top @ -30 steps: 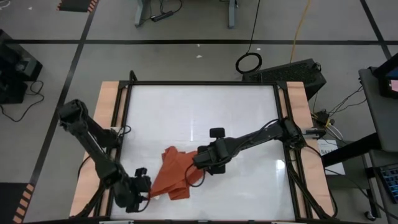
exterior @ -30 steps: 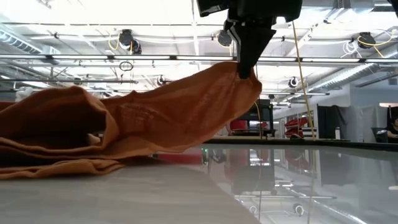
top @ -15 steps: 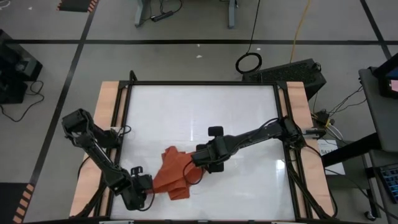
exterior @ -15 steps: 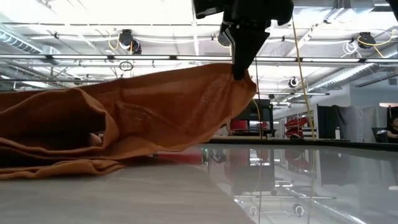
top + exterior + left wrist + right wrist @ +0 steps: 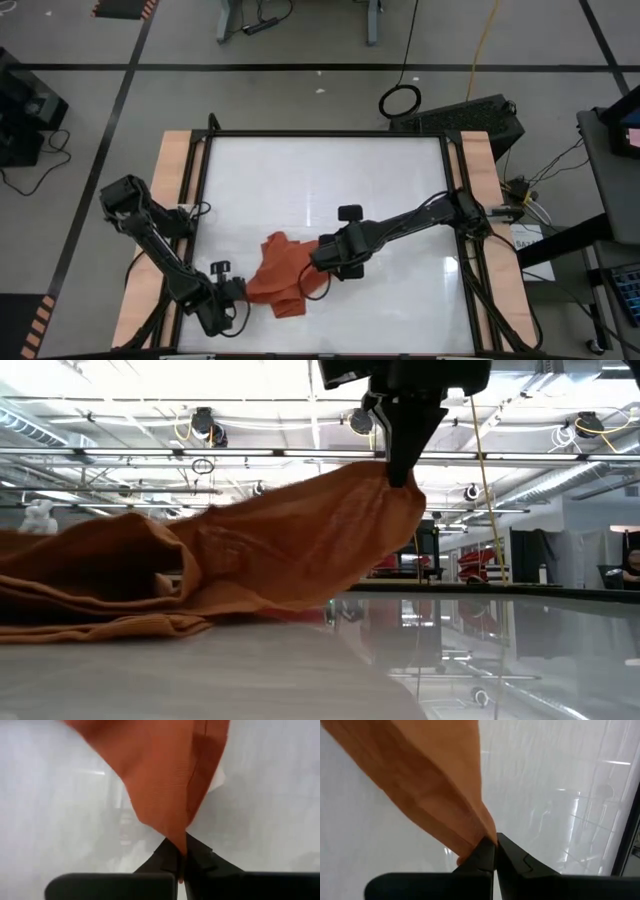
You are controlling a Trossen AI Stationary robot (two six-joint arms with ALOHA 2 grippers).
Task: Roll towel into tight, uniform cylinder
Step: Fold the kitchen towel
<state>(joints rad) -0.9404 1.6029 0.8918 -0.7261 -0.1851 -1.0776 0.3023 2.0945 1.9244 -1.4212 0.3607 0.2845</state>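
The rust-orange towel [image 5: 278, 280] lies bunched on the white tabletop [image 5: 330, 180], toward the near edge and left of centre. Its lower folds [image 5: 110, 625] rest on the table. My left gripper [image 5: 240, 290] is at the towel's near-left side, shut on a corner. My right gripper [image 5: 318, 264] is at the towel's right side, shut on a raised corner. In the low view the cloth slopes up from the table to the right gripper [image 5: 402, 478]. My left gripper pinches a pointed corner of the towel [image 5: 180, 845] between its two fingers, coming steeply from above. From the corner the cloth fans out across the table. My right gripper pinches another corner of the towel [image 5: 487, 834] between its fingers, from above and pointing down. That corner [image 5: 395, 485] is lifted clear of the table, and the cloth slopes down from it to the bunched part.
Wooden rails [image 5: 175, 190] [image 5: 478, 190] and a dark frame border the tabletop on the left and right. White surface lies bare across the far half and to the right of the towel. Cables and equipment stand on the floor around the table.
My left gripper has sunk a little, tipped further downward at the towel's near-left corner and shut on it. The towel's near-left part has drawn in, so the cloth lies more bunched. The right gripper has kept the other corner raised.
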